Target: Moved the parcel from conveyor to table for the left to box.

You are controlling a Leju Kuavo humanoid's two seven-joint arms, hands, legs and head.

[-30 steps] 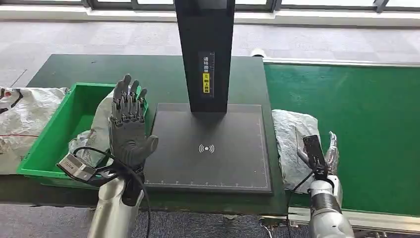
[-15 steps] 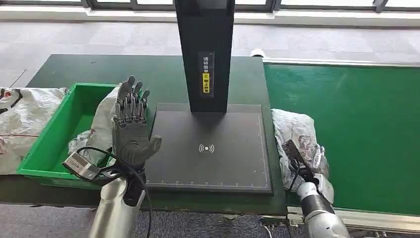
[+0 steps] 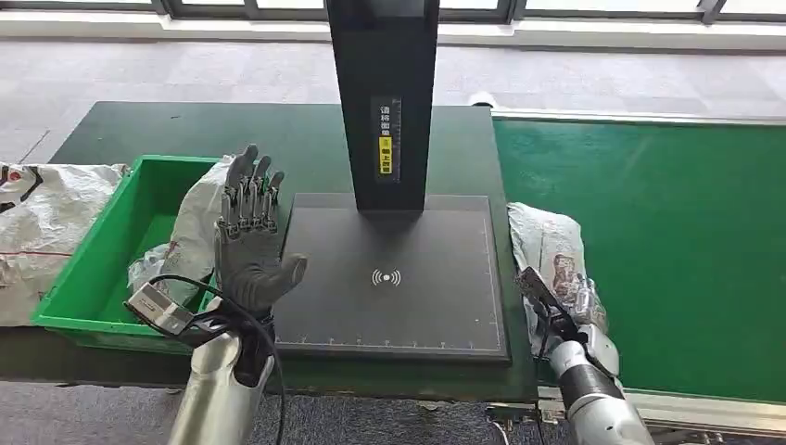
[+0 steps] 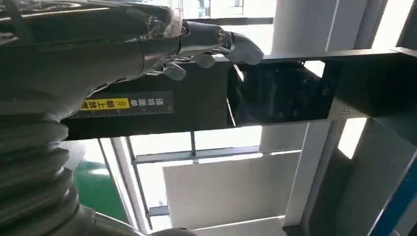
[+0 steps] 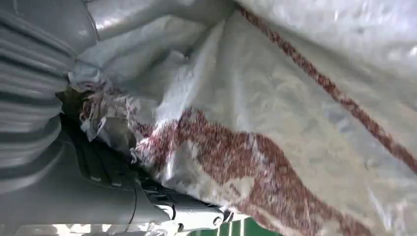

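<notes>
The parcel (image 3: 549, 243), a crumpled silver-white bag with red print, lies at the left edge of the green conveyor (image 3: 667, 241), beside the black scanner pad (image 3: 399, 278). My right hand (image 3: 567, 306) grips its near end, thumb on one side and fingers on the other. In the right wrist view the parcel (image 5: 275, 123) presses against my right hand (image 5: 98, 167). My left hand (image 3: 248, 250) is raised and open with fingers upright, between the green bin (image 3: 111, 250) and the pad. In the left wrist view my left hand (image 4: 147, 44) holds nothing.
A tall black scanner post (image 3: 385, 93) rises from the back of the pad. A white bag (image 3: 196, 222) lies in the green bin behind my left hand. More white bags (image 3: 42, 232) are heaped at the far left. The dark table's front edge runs just below the pad.
My right hand has moved left from beside the parcel onto its near end and closed on it. The parcel's near end has bunched up. My left hand has drifted slightly right.
</notes>
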